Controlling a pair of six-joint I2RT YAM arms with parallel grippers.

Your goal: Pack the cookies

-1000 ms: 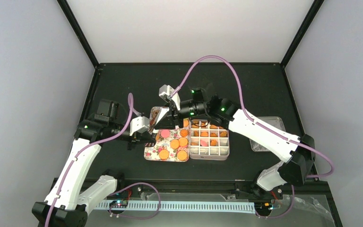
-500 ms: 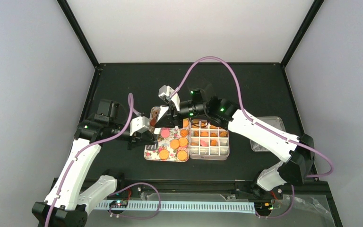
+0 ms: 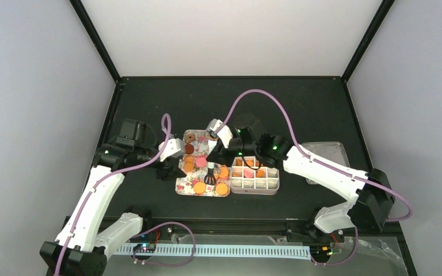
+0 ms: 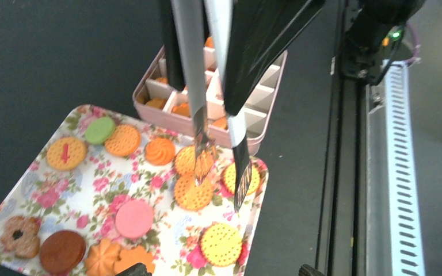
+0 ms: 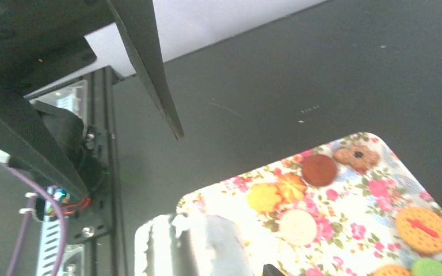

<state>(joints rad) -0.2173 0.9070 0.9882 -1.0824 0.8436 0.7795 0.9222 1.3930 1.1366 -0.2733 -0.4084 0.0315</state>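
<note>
Metal tongs (image 4: 193, 86) are pinched between the fingers of the right gripper (image 3: 213, 157), whose jaws are partly closed on the 2 blades. The tips hang apart over the flowered tray (image 4: 149, 187). We find the cookies (image 4: 133, 218) mostly spread across that tray, with several already in compartments of the pink box (image 4: 149, 109) just beside it. The left gripper (image 3: 171, 168) sits at the tray edge away from the box, fingers spread wide and nothing between them. We judge the step in hand to be picking 1 cookie with the tongs, probably the orange cookie (image 4: 193, 194) below the tips. To do it well, we would set the 2 tips on opposite sides of that single cookie, lower them close to the tray, and squeeze gently so the biscuit neither cracks nor flips. Neighbours lie close, so a skewed approach could nudge them. We cannot tell how high the tips hang above the tray. We would lift straight up before swinging across to an empty compartment.
</note>
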